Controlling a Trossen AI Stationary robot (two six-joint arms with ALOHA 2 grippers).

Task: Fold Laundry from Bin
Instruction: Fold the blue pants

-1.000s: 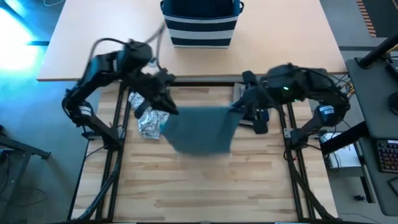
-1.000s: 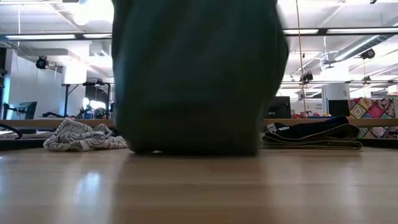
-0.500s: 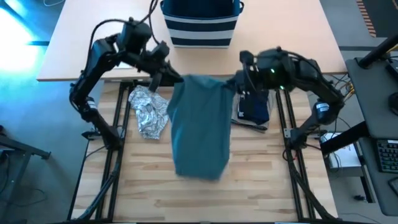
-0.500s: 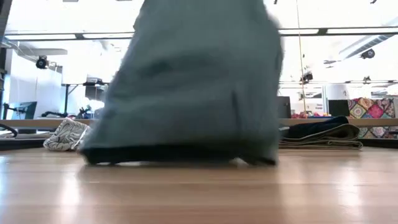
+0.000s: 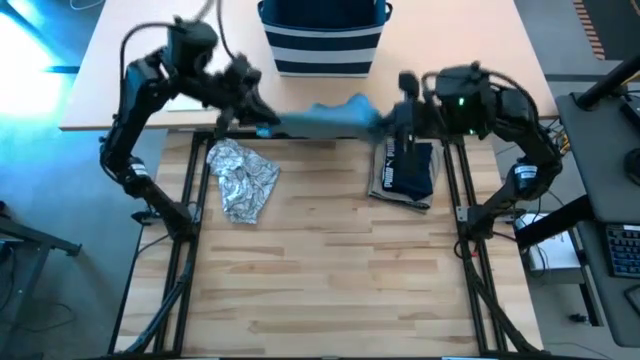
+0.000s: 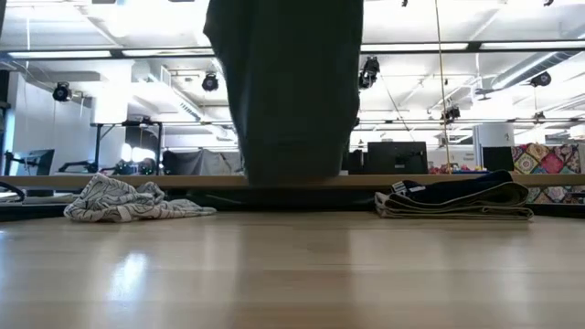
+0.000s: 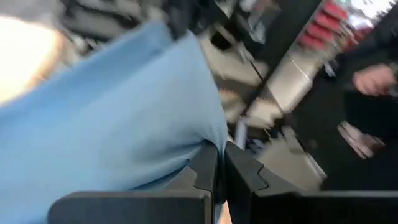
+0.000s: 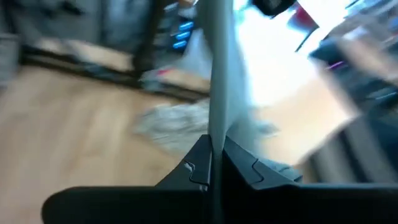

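Both arms have swung toward the far edge of the desk since half a second ago, carrying the teal garment (image 5: 322, 118) up off the wood, where before it draped down across the middle. From above it now shows as a narrow strip stretched between the two arms, just in front of the bin (image 5: 322, 40). In the low view it hangs as a dark panel (image 6: 291, 87) with its lower edge clear of the desk (image 6: 292, 274).

The left fingers (image 5: 258, 117) are closed on one top corner of the teal garment; the left wrist view shows the cloth (image 7: 106, 118) pinched between the two dark tips (image 7: 219, 163). The right fingers (image 5: 388, 118) are closed on the other corner, and the right wrist view shows the fabric edge (image 8: 221, 74) rising straight out of the clamped tips (image 8: 214, 158).

On the desk (image 5: 320, 280), the grey-white patterned garment (image 5: 243, 178) lies crumpled below the left arm. The folded navy garment (image 5: 408, 172) sits on a tan one (image 6: 457, 211) under the right arm, well apart from the patterned piece.
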